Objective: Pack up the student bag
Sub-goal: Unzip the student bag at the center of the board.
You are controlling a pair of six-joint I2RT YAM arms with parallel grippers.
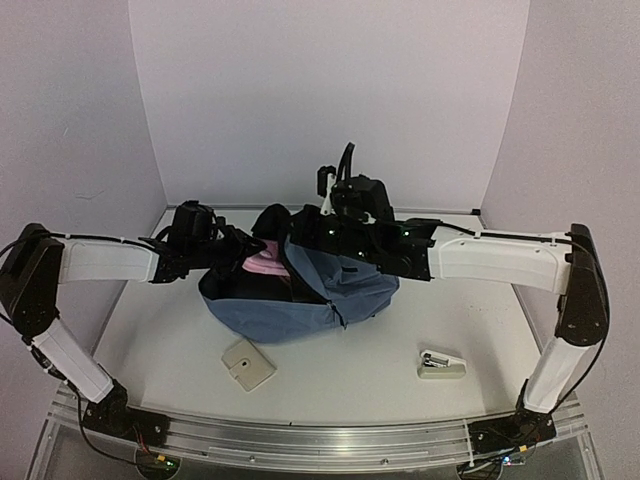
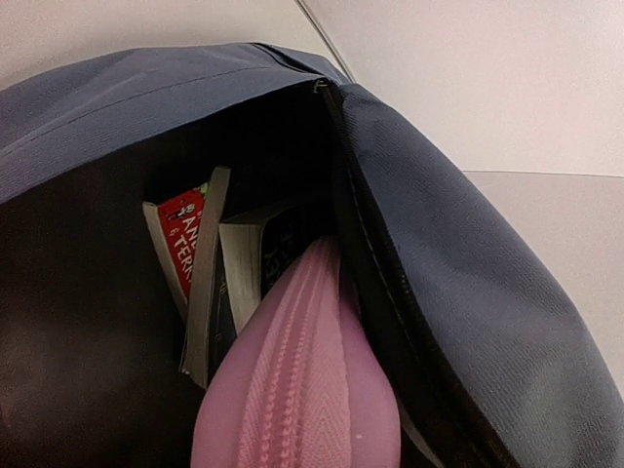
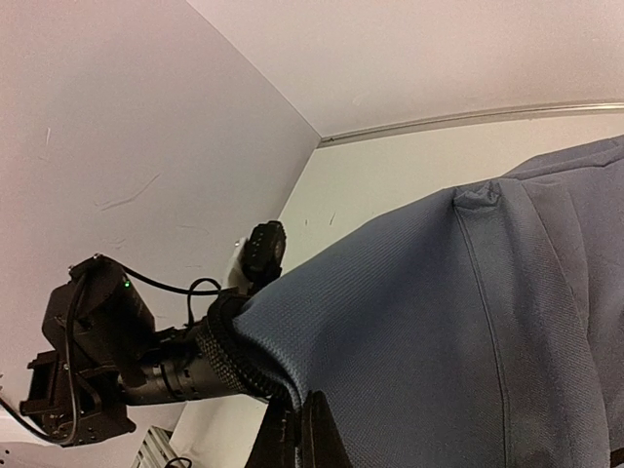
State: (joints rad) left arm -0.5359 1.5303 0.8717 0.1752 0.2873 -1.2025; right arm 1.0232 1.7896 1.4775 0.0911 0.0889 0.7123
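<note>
The student bag (image 1: 300, 300), slate-blue with black trim, lies in the middle of the table with its main opening held up. My left gripper (image 1: 238, 254) reaches into that opening, shut on a pink zip pouch (image 1: 266, 265). In the left wrist view the pouch (image 2: 302, 375) points into the bag (image 2: 468, 283) beside three upright books (image 2: 200, 253); my own fingers are hidden there. My right gripper (image 1: 300, 234) is shut on the bag's zip edge and holds it lifted. Its dark fingers (image 3: 314, 444) pinch the fabric (image 3: 439, 322) at the bottom of the right wrist view.
A small cream box (image 1: 247, 363) lies in front of the bag, left of centre. A white and black stapler (image 1: 441, 364) lies at the front right. The left arm's wrist (image 3: 97, 356) shows past the bag's rim. Walls close in the back and sides.
</note>
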